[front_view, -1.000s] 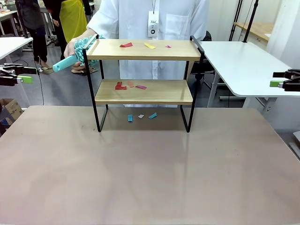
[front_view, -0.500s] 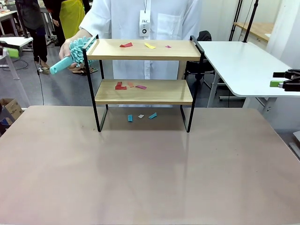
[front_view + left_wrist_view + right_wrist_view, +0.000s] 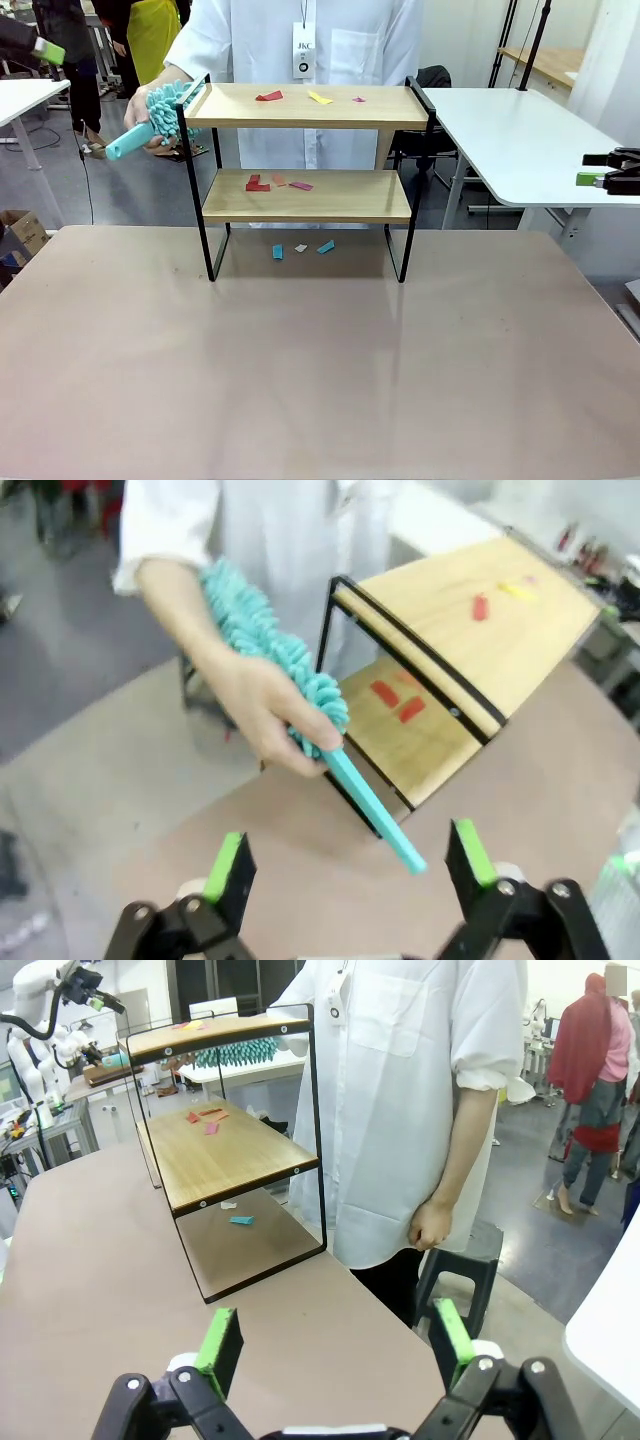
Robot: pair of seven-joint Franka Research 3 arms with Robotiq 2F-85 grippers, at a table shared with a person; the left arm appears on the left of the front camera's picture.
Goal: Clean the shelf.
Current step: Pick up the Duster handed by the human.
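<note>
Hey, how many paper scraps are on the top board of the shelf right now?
3. On the shelf's top board: a red scrap toward the left, a yellow scrap near the middle, and a small pink scrap right of it. None appears hidden.

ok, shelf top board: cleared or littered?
Littered. A red scrap, a yellow scrap and a pink scrap lie on the top board of the shelf; the person's duster is at its left end.

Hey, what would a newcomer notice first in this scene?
A person's hand holds a fluffy teal duster at the left end of the shelf, which stands toward the table's far edge. Coloured paper scraps litter both boards, with more on the table beneath. The left claw hangs open facing the duster's handle.
</note>
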